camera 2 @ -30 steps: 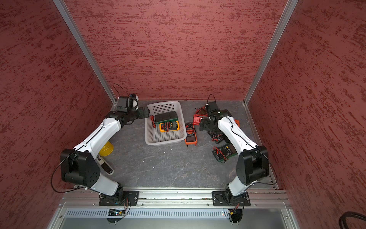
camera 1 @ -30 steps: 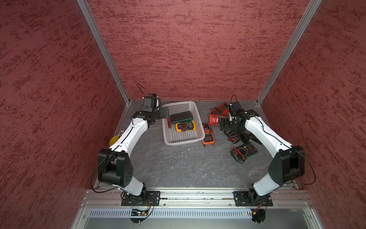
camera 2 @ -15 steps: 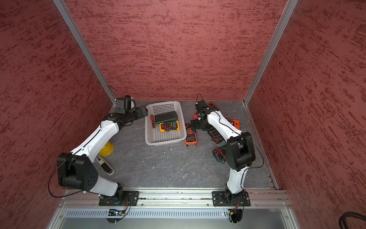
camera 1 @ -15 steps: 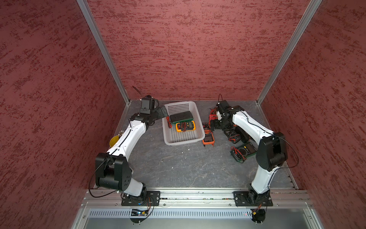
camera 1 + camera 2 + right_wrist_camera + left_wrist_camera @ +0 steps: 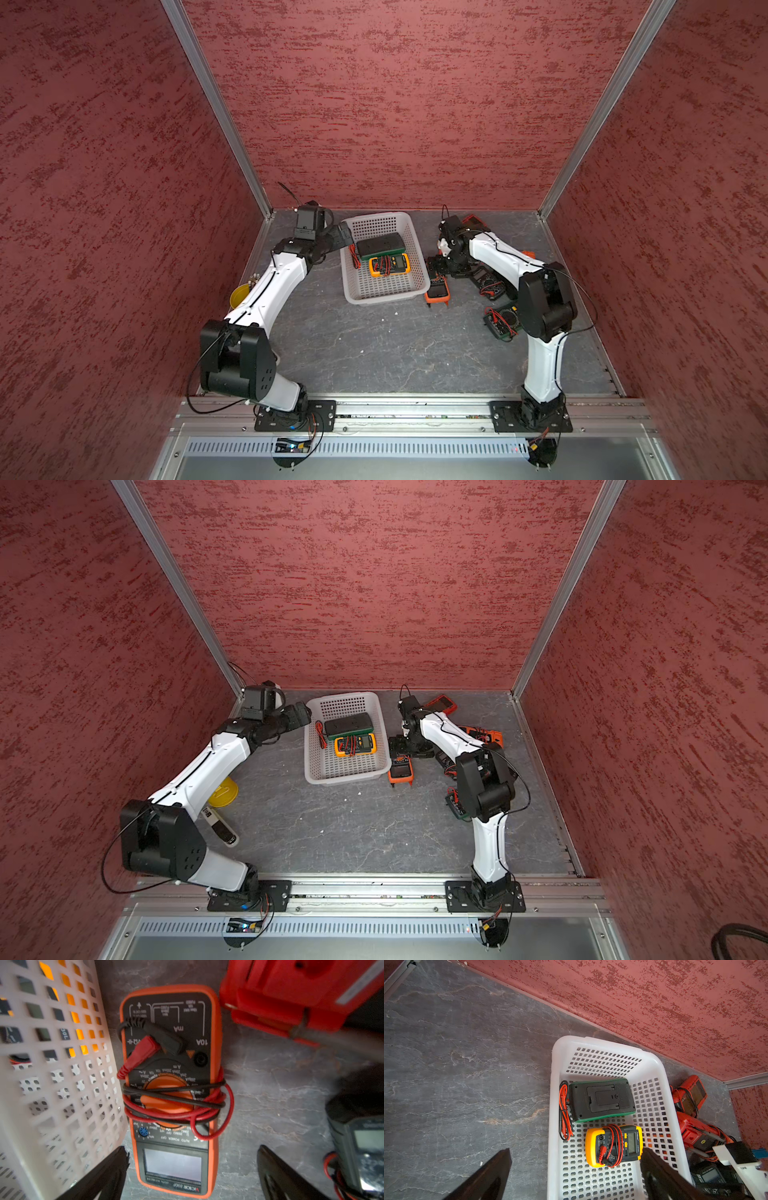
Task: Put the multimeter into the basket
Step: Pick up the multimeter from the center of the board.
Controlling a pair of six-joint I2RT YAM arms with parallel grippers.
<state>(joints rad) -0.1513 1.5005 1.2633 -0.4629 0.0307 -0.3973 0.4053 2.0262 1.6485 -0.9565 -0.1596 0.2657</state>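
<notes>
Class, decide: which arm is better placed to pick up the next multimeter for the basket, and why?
Probably the right. The right claw, open, hangs over the orange multimeter lying beside the basket. The left claw, also open, is at the basket's opposite side, farther from it.

I am standing at what is looking like a robotics lab test cell. Red-brown textured panels are boxing in a grey stone-patterned worktop on three sides, and bare aluminium posts are running up from its back corners. A left arm and a right arm, both white and black, are sitting bolted by black base plates to an aluminium rail along the worktop's front edge. Just below it, a slotted metal duct is carrying a small circuit board. Multimeters are lying clustered towards the worktop's back right corner, beside a white perforated basket.
</notes>
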